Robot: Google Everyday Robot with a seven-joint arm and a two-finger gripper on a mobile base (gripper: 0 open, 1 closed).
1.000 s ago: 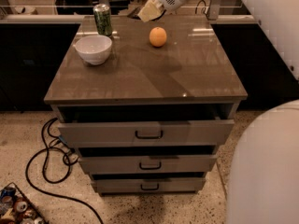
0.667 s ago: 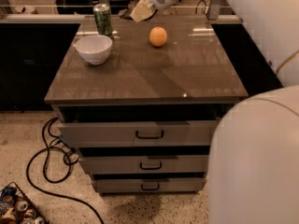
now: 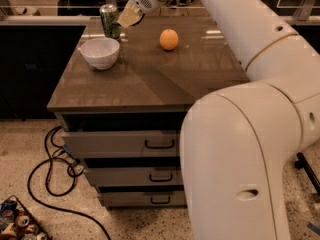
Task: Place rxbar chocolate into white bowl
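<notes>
Since the picture a little under a second ago, my gripper [image 3: 129, 18] has slid leftward across the back of the cabinet top [image 3: 150, 79]. It has gone from above the space behind the orange [image 3: 169, 39] to a spot just beside the green can [image 3: 110, 20], on its right. The white bowl [image 3: 100, 52], the can and the orange sit where they did. The bowl stands upright near the rear left corner, in front of the can, and my gripper is up behind it and to its right, not over it. My arm [image 3: 240, 24] comes in from the upper right, running long and slanted above the rear edge, with the wrist angled down to the left. Its bulky lower link [image 3: 235, 169] fills the right foreground and covers the right ends of the drawers [image 3: 125, 143]. I cannot tell how far my gripper is open, nor whether it has hold of anything; only a pale tip shows under the wrist. The rxbar chocolate I cannot make out anywhere in this view.
</notes>
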